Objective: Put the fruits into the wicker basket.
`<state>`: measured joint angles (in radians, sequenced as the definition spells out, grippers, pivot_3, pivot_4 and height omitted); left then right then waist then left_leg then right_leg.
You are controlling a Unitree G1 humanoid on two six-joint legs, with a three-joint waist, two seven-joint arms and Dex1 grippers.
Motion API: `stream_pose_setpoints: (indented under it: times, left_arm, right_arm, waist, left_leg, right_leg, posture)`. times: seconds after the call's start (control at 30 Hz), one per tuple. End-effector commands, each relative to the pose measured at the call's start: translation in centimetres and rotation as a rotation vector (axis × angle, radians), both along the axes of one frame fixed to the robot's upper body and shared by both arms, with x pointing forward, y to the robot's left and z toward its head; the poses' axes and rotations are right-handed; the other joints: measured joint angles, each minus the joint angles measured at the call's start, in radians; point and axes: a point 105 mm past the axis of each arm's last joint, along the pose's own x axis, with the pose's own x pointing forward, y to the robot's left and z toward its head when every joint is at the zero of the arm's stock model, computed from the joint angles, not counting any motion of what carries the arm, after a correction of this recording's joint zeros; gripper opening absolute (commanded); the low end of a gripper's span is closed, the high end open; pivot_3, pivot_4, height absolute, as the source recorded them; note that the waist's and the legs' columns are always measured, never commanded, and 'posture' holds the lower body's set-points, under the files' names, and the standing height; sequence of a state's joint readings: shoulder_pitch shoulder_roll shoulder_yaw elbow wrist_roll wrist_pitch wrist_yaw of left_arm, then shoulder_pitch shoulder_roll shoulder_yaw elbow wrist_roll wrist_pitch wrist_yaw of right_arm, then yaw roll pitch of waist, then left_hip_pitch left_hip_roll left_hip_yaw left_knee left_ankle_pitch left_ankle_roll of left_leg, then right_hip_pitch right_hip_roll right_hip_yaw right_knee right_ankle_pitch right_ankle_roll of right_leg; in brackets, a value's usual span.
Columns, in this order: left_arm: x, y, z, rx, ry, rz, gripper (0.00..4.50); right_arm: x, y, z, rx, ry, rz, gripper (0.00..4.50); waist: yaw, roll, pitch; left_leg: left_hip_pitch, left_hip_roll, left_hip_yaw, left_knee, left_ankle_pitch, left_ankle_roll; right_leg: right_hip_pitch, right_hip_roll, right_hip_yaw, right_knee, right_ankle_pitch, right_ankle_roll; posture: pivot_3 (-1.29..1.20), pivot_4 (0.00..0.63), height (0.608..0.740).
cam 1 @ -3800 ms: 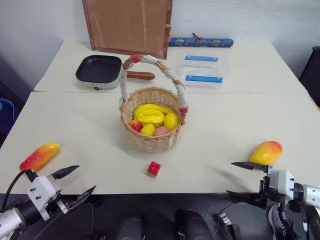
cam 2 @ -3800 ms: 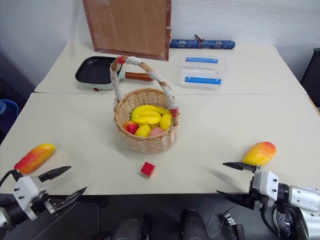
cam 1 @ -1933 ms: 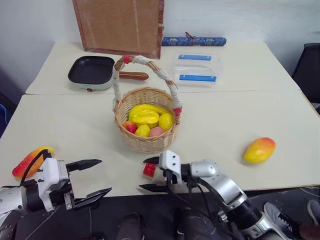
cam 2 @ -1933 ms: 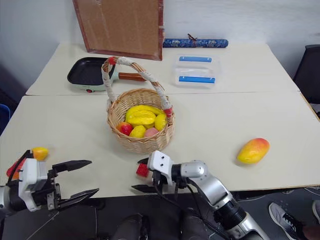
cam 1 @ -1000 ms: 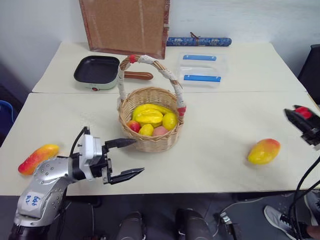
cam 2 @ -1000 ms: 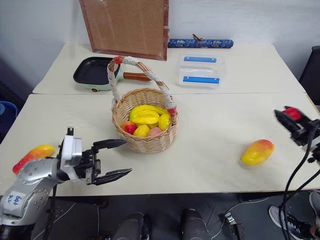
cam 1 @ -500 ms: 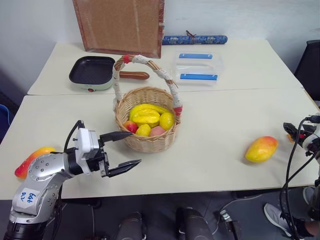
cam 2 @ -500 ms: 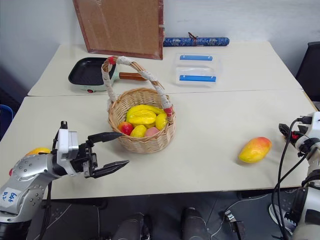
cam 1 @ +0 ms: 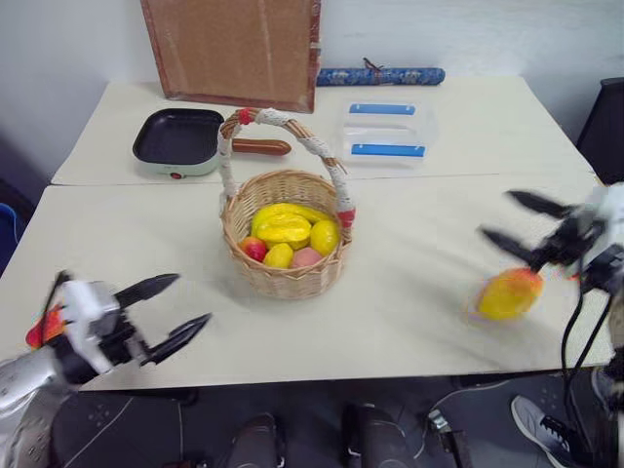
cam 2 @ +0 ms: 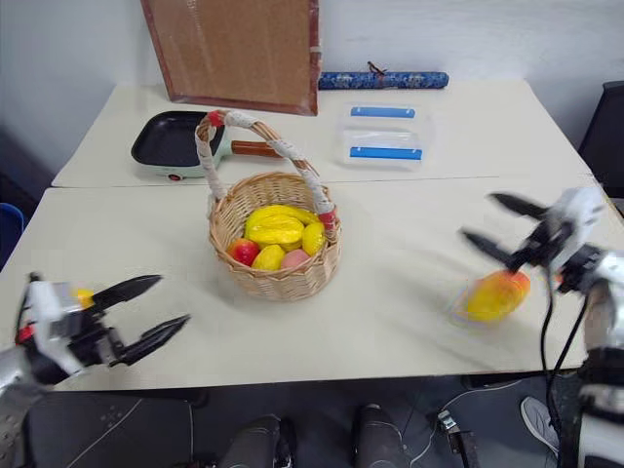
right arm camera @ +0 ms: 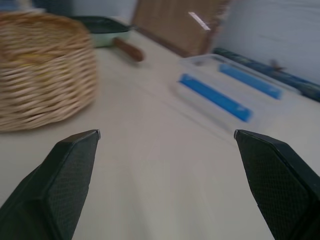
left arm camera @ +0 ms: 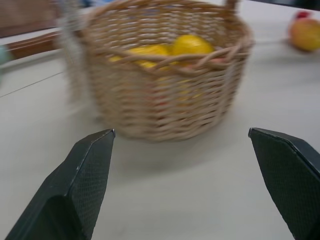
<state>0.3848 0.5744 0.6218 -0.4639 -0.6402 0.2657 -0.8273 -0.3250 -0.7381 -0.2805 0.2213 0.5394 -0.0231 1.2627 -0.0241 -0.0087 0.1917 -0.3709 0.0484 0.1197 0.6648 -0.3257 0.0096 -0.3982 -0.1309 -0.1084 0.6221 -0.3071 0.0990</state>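
Mangoes: both lie outside the basket | left mango point(cam 1: 39, 330) near-left surface point(cam 1: 419, 292) edge, behind left end effector point(cam 1: 168, 310), fingers spread, empty | wicker basket point(cam 1: 285, 273) centre, holding smaller fruits | right mango point(cam 1: 507, 293) near right, just below right end effector point(cam 1: 522, 226), fingers spread, empty | both placements left.

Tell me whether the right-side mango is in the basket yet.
Out. The mango lies on the table, apart from the wicker basket.

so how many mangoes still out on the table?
2. One mango lies near the table's right edge, just below the right end effector. The other mango is at the left edge, mostly hidden behind the left end effector.
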Motion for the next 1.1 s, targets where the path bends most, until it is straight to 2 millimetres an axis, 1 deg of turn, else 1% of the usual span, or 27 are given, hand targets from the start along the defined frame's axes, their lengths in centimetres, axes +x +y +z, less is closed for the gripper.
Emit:
stream_pose_setpoints:
  times: [0.03, 0.1, 0.17, 0.23, 0.27, 0.33, 0.37, 0.47, 0.53, 0.63, 0.73, 0.83, 0.9, 0.93, 0.97, 1.0, 1.1]
  left_arm:
    - [-1.9, 4.3, 0.2, 0.007, -0.042, 0.235, 4.5]
    - [-3.8, 6.6, -0.6, -0.01, -0.011, 0.368, 4.5]
    - [-4.9, 7.8, -1.1, -0.032, 0.015, 0.435, 4.5]
    - [-6.5, 10.0, -1.9, -0.086, 0.049, 0.574, 4.5]
    - [-7.7, 11.0, -2.4, -0.109, 0.068, 0.638, 4.5]
    - [-9.2, 12.2, -2.9, -0.136, 0.08, 0.726, 4.5]
    - [-9.6, 12.6, -2.9, -0.146, 0.075, 0.765, 4.5]
    - [-9.8, 13.1, -2.7, -0.158, 0.064, 0.811, 4.5]
    - [-9.4, 13.4, -2.4, -0.156, 0.067, 0.807, 4.5]
    - [-8.0, 13.1, -1.4, -0.094, 0.101, 0.729, 4.5]
    - [-5.7, 13.2, -0.8, 0.11, 0.22, 0.594, 4.5]
    - [-4.5, 13.4, -1.0, 0.214, 0.307, 0.513, 4.5]
    - [-2.5, 14.8, -1.3, 0.302, 0.406, 0.508, 4.5]
    - [-1.8, 15.3, -1.3, 0.317, 0.45, 0.513, 4.5]
    - [-1.3, 15.7, -1.2, 0.326, 0.475, 0.518, 4.5]
    - [-1.2, 15.9, -1.4, 0.33, 0.505, 0.514, 4.5]
    - [-0.4, 16.7, -2.5, 0.385, 0.571, 0.504, 4.5]
  right_arm:
    - [-2.3, 4.6, -0.1, -0.008, -0.071, 0.192, 4.47]
    - [-3.7, 7.5, -1.1, 0.019, -0.07, 0.316, 4.47]
    - [-4.5, 8.9, -1.4, 0.046, -0.066, 0.37, 4.47]
    - [-5.3, 10.4, -1.8, 0.057, -0.08, 0.43, 4.47]
    - [-5.9, 11.4, -2.1, 0.061, -0.099, 0.473, 4.47]
    - [-6.8, 12.5, -2.3, 0.074, -0.122, 0.525, 4.47]
    - [-7.2, 12.9, -2.4, 0.079, -0.128, 0.543, 4.47]
    - [-7.7, 13.2, -2.5, 0.093, -0.118, 0.563, 4.47]
    - [-8.1, 13.3, -2.2, 0.115, -0.082, 0.587, 4.47]
    - [-8.8, 13.5, -1.9, 0.129, -0.046, 0.611, 4.47]
    - [-8.5, 13.7, -1.7, 0.131, -0.046, 0.59, 4.47]
    - [-8.3, 13.8, -1.7, 0.132, -0.042, 0.578, 4.47]
    - [-8.1, 13.9, -1.7, 0.129, -0.05, 0.572, 4.47]
    - [-8.0, 13.9, -1.7, 0.128, -0.055, 0.567, 4.47]
    - [-7.9, 13.9, -1.6, 0.128, -0.061, 0.56, 4.47]
    - [-7.8, 13.9, -1.6, 0.128, -0.064, 0.553, 4.47]
    - [-7.6, 13.9, -1.6, 0.13, -0.068, 0.529, 4.47]
  waist:
    - [0.0, 0.0, 0.0]
    - [-0.002, 0.0, 0.0]
    - [-0.003, -0.001, 0.0]
    - [-0.001, -0.001, 0.0]
    - [0.0, -0.002, -0.001]
    - [-0.003, -0.005, -0.003]
    - [-0.002, -0.006, -0.003]
    - [0.003, -0.007, -0.004]
    - [0.004, -0.008, -0.004]
    - [0.005, -0.01, -0.006]
    - [0.007, -0.011, -0.006]
    - [0.005, -0.01, -0.006]
    - [0.001, -0.009, -0.005]
    - [0.001, -0.01, -0.006]
    - [-0.001, -0.011, -0.006]
    - [-0.002, -0.012, -0.007]
    - [-0.01, -0.011, -0.006]
  left_leg:
    - [0.0, -0.001, 0.0, 0.0, 0.0, 0.0]
    - [0.0, -0.002, 0.002, 0.001, -0.001, 0.002]
    - [0.0, -0.001, 0.002, 0.001, -0.003, 0.003]
    - [0.0, -0.002, 0.003, 0.002, -0.005, 0.006]
    - [0.0, -0.002, 0.002, 0.002, -0.005, 0.006]
    - [0.001, 0.0, 0.002, 0.002, -0.006, 0.006]
    - [0.001, 0.0, 0.001, 0.002, -0.007, 0.005]
    - [0.001, 0.0, 0.0, 0.002, -0.008, 0.005]
    - [0.001, 0.0, 0.0, 0.002, -0.008, 0.005]
    - [0.001, 0.001, 0.0, 0.002, -0.009, 0.004]
    - [0.001, 0.001, -0.001, 0.002, -0.011, 0.0]
    - [0.001, 0.001, 0.0, 0.001, -0.01, -0.001]
    - [0.001, 0.001, 0.003, 0.0, -0.01, 0.0]
    - [0.0, 0.001, 0.004, 0.0, -0.008, 0.001]
    - [0.0, 0.001, 0.003, 0.0, -0.006, -0.002]
    - [-0.001, 0.002, 0.004, 0.0, -0.005, -0.004]
    - [-0.001, 0.002, 0.007, -0.002, -0.007, -0.005]
  right_leg:
    - [0.0, 0.0, -0.001, 0.0, 0.0, 0.0]
    - [0.0, -0.001, -0.002, -0.001, 0.0, 0.001]
    - [0.001, -0.002, -0.002, -0.003, 0.0, 0.001]
    - [0.001, -0.002, -0.002, -0.003, 0.0, 0.0]
    - [0.001, -0.003, -0.002, -0.003, 0.0, 0.0]
    - [0.001, -0.004, 0.0, -0.003, 0.0, -0.002]
    - [0.001, -0.003, 0.0, -0.003, -0.001, -0.002]
    - [0.0, -0.003, -0.001, -0.001, -0.001, -0.002]
    - [0.0, -0.004, -0.001, -0.002, -0.001, -0.002]
    - [0.0, -0.004, -0.001, -0.002, -0.002, -0.004]
    - [0.0, -0.004, -0.002, -0.001, -0.003, -0.006]
    - [-0.002, -0.003, -0.002, 0.0, -0.003, -0.007]
    - [-0.004, -0.004, -0.002, 0.0, -0.003, -0.007]
    - [-0.006, -0.004, -0.003, 0.004, -0.003, -0.007]
    - [-0.008, -0.003, -0.004, 0.006, -0.003, -0.007]
    - [-0.01, -0.002, -0.005, 0.007, -0.003, -0.007]
    - [-0.012, -0.002, -0.009, 0.007, -0.003, -0.006]
  posture:
    - [0.0, 0.15, 0.74]
    - [0.0, 0.15, 0.74]
    - [0.0, 0.15, 0.74]
    - [0.0, 0.15, 0.74]
    - [0.0, 0.15, 0.74]
    - [0.0, 0.15, 0.74]
    - [0.0, 0.15, 0.74]
    - [0.0, 0.15, 0.74]
    - [0.0, 0.15, 0.74]
    - [0.0, 0.15, 0.74]
    - [0.0, 0.15, 0.74]
    - [0.0, 0.15, 0.74]
    - [0.0, 0.15, 0.74]
    - [0.0, 0.15, 0.74]
    - [0.0, 0.15, 0.74]
    - [0.0, 0.15, 0.74]
    - [0.0, 0.15, 0.74]
